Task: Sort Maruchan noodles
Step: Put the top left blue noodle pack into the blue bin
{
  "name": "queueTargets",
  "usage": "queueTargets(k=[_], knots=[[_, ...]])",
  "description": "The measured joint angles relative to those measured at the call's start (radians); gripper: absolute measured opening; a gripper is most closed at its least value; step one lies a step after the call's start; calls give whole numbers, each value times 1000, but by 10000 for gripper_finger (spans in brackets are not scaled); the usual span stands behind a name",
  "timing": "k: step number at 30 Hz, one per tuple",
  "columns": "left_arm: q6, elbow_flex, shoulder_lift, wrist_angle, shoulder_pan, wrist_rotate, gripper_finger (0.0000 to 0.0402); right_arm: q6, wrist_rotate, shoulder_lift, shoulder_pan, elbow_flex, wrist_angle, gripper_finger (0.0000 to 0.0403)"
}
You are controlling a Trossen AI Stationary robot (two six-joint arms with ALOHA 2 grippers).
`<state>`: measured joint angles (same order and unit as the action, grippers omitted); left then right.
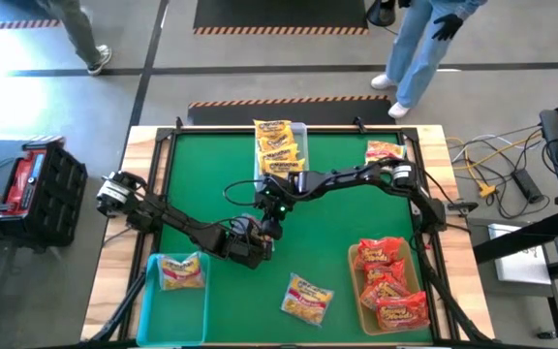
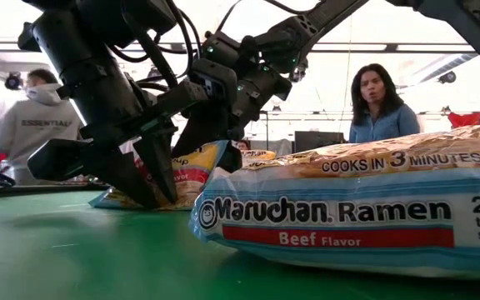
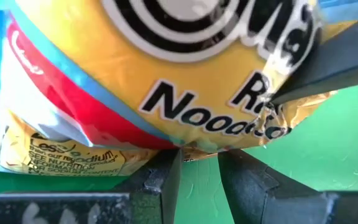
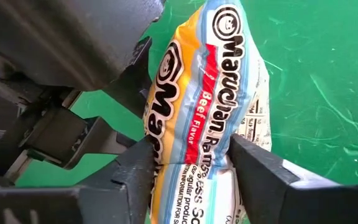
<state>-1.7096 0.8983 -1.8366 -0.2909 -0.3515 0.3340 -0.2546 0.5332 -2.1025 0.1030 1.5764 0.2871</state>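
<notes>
One yellow and pale-blue Maruchan noodle packet stands on edge near the table's middle. In the low view this packet shows between both grippers, its lower edge on the green mat. My left gripper (image 1: 252, 244) comes from the left and is shut on it low down. My right gripper (image 1: 271, 215) reaches in from the far right and closes around it higher up. Another yellow and blue packet (image 1: 306, 296) lies flat near the front edge. My left gripper pinches the packet's crimped edge (image 3: 197, 148) between its two fingertips, slanting steeply down from the table's left. The packet rises tilted away from the fingers. My right gripper has one finger (image 4: 138, 168) against the yellow face and the other finger (image 4: 257, 168) against the far face, across the packet's width, slanting down from the far right. Where its fingertip (image 3: 316, 74) meets the wrapper (image 3: 278, 102), the plastic is crinkled in.
A teal bin (image 1: 153, 301) at the front left holds one yellow and blue packet. A clear bin (image 1: 301, 131) at the far middle holds yellow-orange packets. A tan bin (image 1: 355, 291) at the front right holds red ones. One red packet (image 1: 384, 150) lies far right. People stand beyond the table.
</notes>
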Motion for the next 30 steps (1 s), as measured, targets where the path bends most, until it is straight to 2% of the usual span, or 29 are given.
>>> queueTargets(k=[12,23,30], knots=[[37,-6,16,18,-6,54,97,3,3,0,6,7,4,119],[51,-14,126,5,-90,277,97,24,2,0,46,7,50,111],[52,-13,161,13,-110,306,97,30,24,7,53,6,60,110]])
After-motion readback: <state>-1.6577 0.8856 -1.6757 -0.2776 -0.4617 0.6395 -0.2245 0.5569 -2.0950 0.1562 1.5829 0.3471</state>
